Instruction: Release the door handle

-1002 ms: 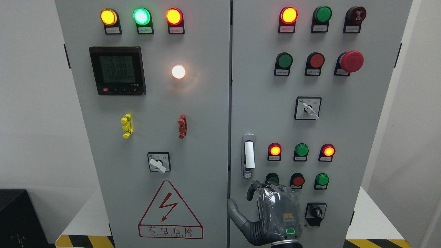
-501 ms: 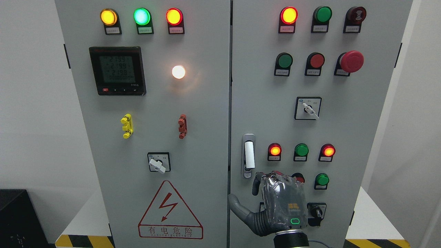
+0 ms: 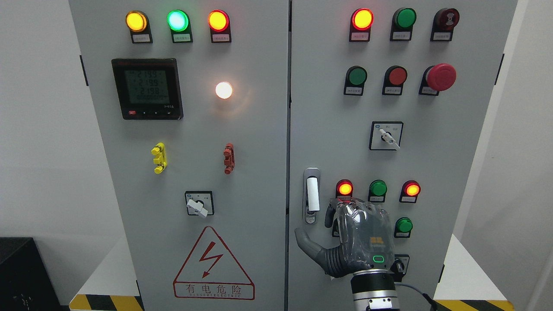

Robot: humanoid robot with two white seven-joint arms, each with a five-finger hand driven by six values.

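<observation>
The white door handle point(image 3: 312, 194) is set upright, long axis vertical, at the right cabinet door's point(image 3: 440, 164) left edge. Beside it, the right hand point(image 3: 360, 239) is seen apart, fingers curled, nothing held.

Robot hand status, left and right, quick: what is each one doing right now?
Left robot hand: not in view.
Right robot hand: holds nothing, beside the door handle; finger state unclear.
</observation>
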